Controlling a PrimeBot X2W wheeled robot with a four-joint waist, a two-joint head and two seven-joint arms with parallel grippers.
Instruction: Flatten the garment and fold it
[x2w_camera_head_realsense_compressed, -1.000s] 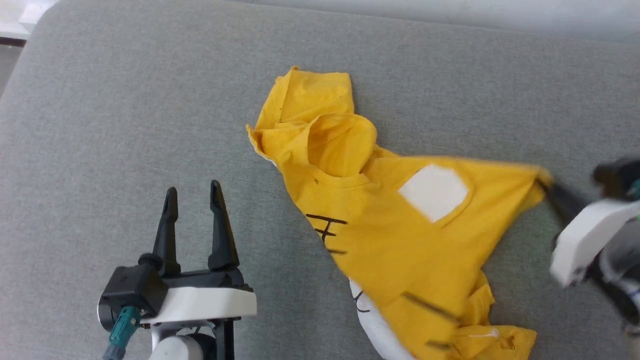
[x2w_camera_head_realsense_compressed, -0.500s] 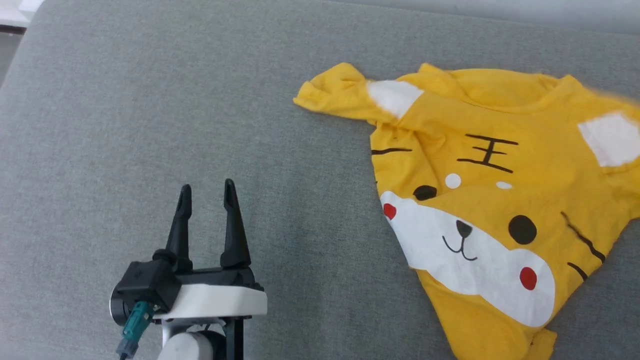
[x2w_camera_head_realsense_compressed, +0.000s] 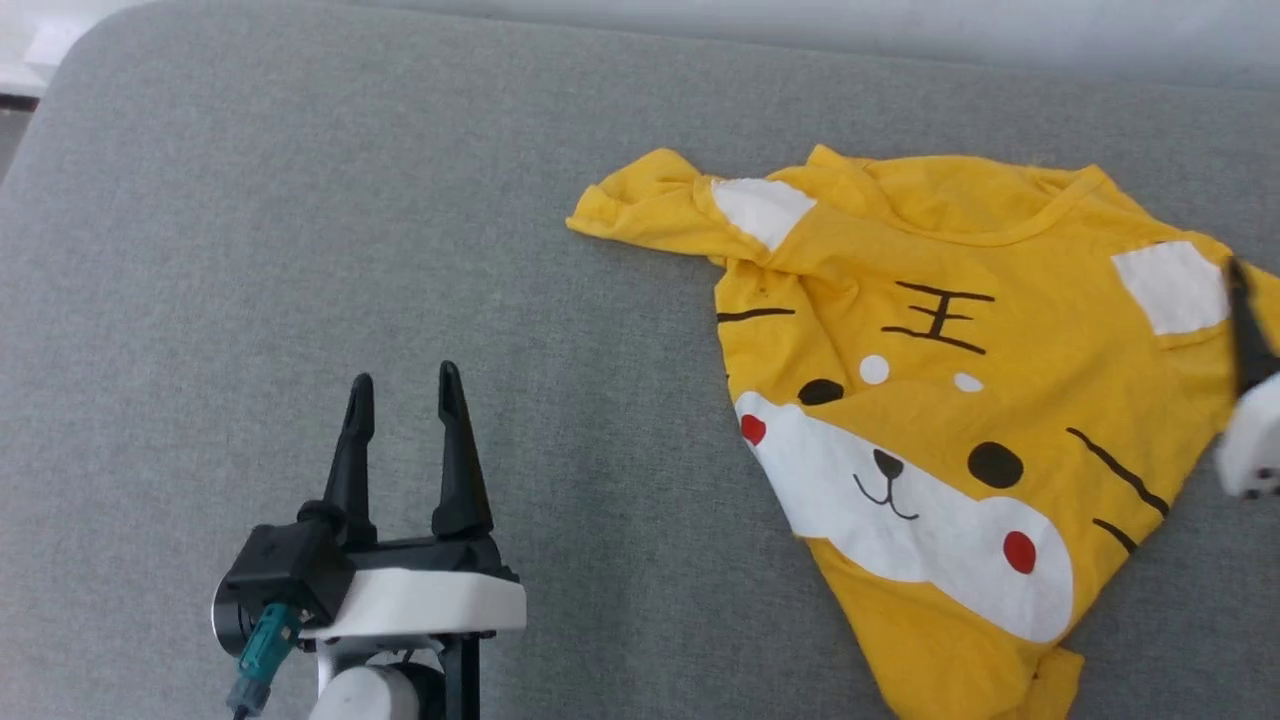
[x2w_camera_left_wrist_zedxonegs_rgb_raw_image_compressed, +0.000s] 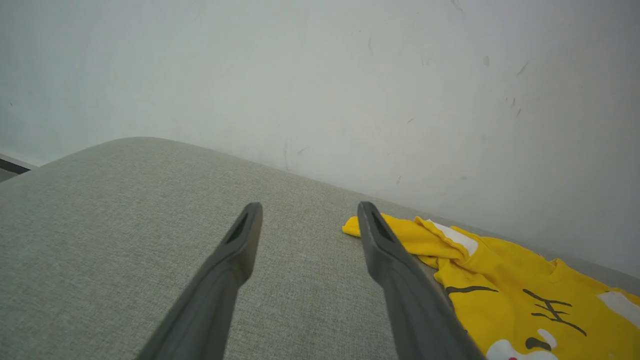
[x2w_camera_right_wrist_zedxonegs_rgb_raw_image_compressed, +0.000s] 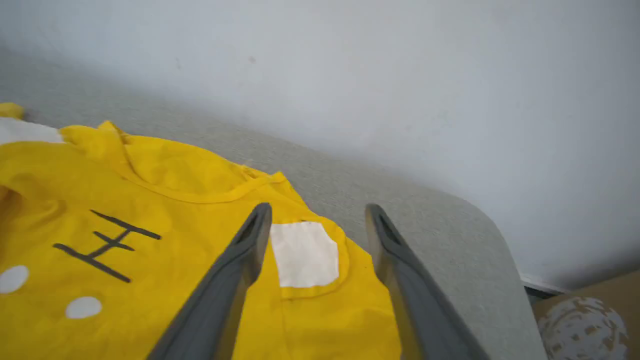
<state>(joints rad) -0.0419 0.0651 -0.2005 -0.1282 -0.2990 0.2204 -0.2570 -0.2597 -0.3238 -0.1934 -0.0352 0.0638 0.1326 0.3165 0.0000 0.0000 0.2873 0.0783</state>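
The garment (x2w_camera_head_realsense_compressed: 960, 400), a bright-yellow T-shirt with a cartoon animal face, lies face up on the right half of the grey cushion (x2w_camera_head_realsense_compressed: 300, 200). Its left sleeve (x2w_camera_head_realsense_compressed: 640, 205) is bunched and its lower hem is rumpled. My left gripper (x2w_camera_head_realsense_compressed: 403, 375) stands open over bare cushion, well to the left of the shirt and holding nothing. In the left wrist view the left gripper (x2w_camera_left_wrist_zedxonegs_rgb_raw_image_compressed: 310, 206) points past the sleeve of the garment (x2w_camera_left_wrist_zedxonegs_rgb_raw_image_compressed: 500, 280). My right gripper (x2w_camera_right_wrist_zedxonegs_rgb_raw_image_compressed: 318, 207) is open above the garment (x2w_camera_right_wrist_zedxonegs_rgb_raw_image_compressed: 150, 200), its fingers on either side of the white ear patch (x2w_camera_right_wrist_zedxonegs_rgb_raw_image_compressed: 305, 252). One of its fingers (x2w_camera_head_realsense_compressed: 1247, 325) shows at the right edge.
A pale wall (x2w_camera_left_wrist_zedxonegs_rgb_raw_image_compressed: 350, 75) runs along the cushion's far edge. The cushion's rounded corners show at the far left (x2w_camera_head_realsense_compressed: 90, 50) and far right (x2w_camera_right_wrist_zedxonegs_rgb_raw_image_compressed: 480, 215). A cardboard box (x2w_camera_right_wrist_zedxonegs_rgb_raw_image_compressed: 585, 320) sits beyond the right corner.
A second ago my right gripper was shut on the crumpled shirt's edge, pulling it right. The shirt now lies spread face up, and the right gripper has opened and let go. The left gripper stayed open.
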